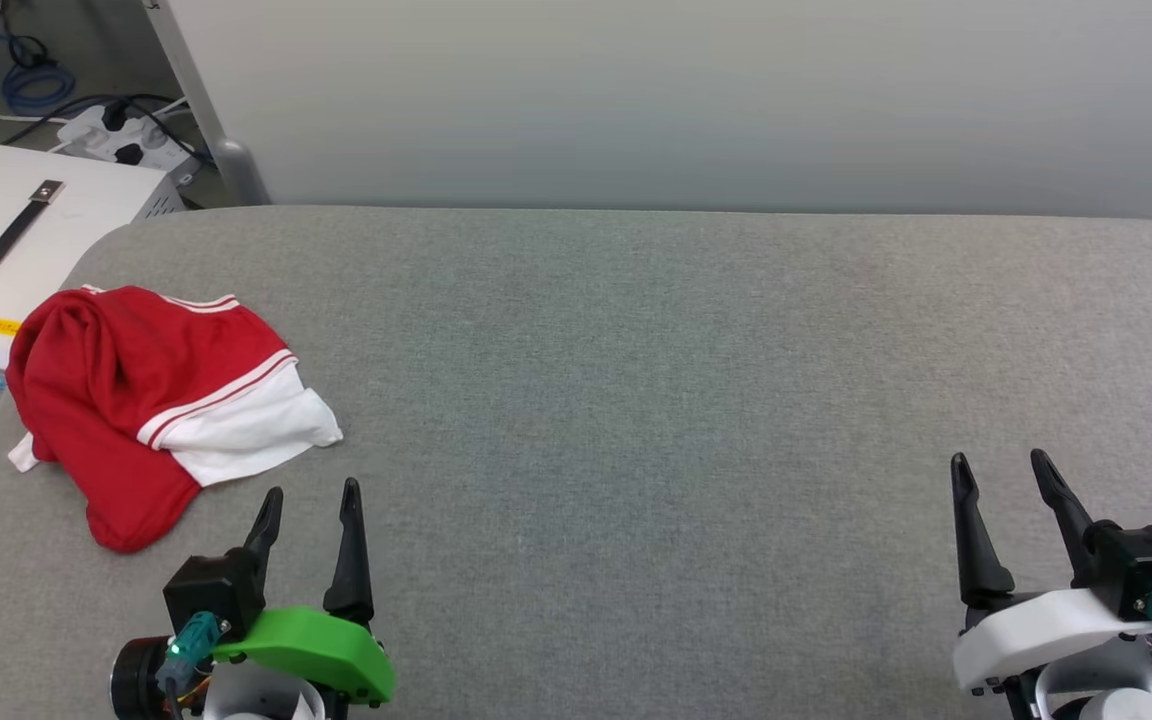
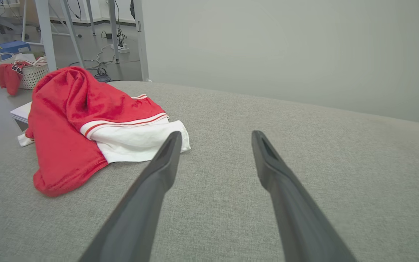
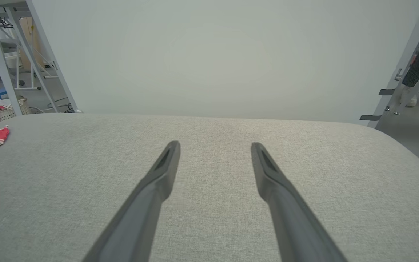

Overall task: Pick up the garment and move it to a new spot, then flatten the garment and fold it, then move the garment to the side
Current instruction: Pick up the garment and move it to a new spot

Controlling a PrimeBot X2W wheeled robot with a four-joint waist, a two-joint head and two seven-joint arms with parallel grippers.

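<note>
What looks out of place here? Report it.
The garment lies bunched in a heap at the left edge of the grey table, one white sleeve spilling out, not flat. Nothing looks damaged.

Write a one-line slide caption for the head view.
Crumpled red jersey T-shirt lies near the grey table's left edge; left gripper and right gripper stand open and empty.

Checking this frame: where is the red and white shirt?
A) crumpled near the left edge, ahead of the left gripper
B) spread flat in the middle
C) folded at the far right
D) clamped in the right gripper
A: the garment lies heaped by the left edge of the grey surface, just beyond the open left gripper, untouched.
</note>
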